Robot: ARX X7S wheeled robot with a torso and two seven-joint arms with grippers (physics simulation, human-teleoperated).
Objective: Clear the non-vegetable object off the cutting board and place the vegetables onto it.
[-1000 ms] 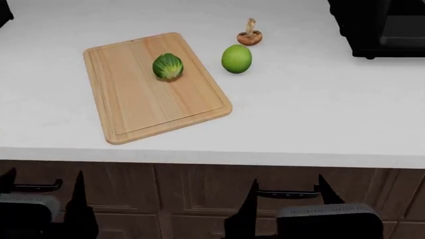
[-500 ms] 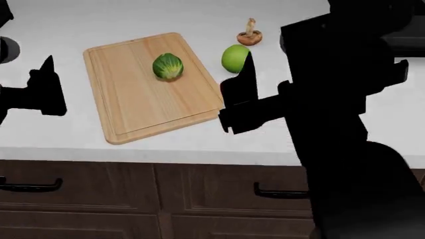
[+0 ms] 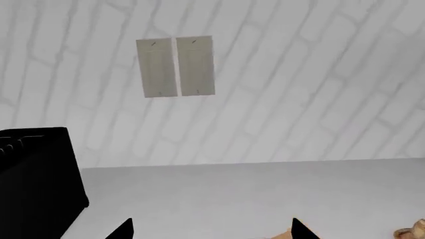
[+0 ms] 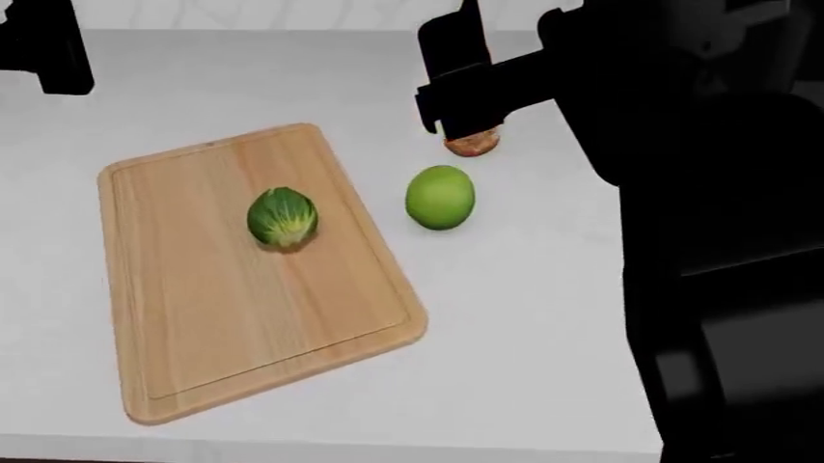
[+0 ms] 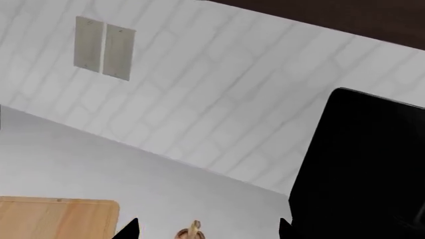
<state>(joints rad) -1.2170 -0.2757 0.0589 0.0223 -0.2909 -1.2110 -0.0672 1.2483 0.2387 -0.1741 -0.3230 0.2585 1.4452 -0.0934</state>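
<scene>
The light wooden cutting board [image 4: 193, 318] lies on the white counter with the dark-green leafy ball [image 4: 282, 218] on its far half. The smooth lime-green ball [image 4: 441, 197] sits on the counter to the board's right. The brown-capped mushroom [image 4: 473, 144] stands behind it, partly hidden by my right gripper [image 4: 453, 87]. That gripper hangs open above the mushroom, whose stem [image 5: 193, 230] shows between the fingertips in the right wrist view [image 5: 207, 230]. My left gripper [image 4: 45, 43] is open and empty at the far left, behind the board; its wrist view [image 3: 211, 230] shows mostly wall.
My right arm [image 4: 721, 241] fills the right side of the head view. A black appliance [image 5: 365, 164] stands on the counter to the right, and another black box [image 3: 33, 184] to the left. A tiled wall with a double switch plate [image 3: 175, 66] backs the counter.
Both arms have risen from below the counter edge and reached over the counter toward the back. The head view has shifted closer, so board and objects sit lower in the picture.
</scene>
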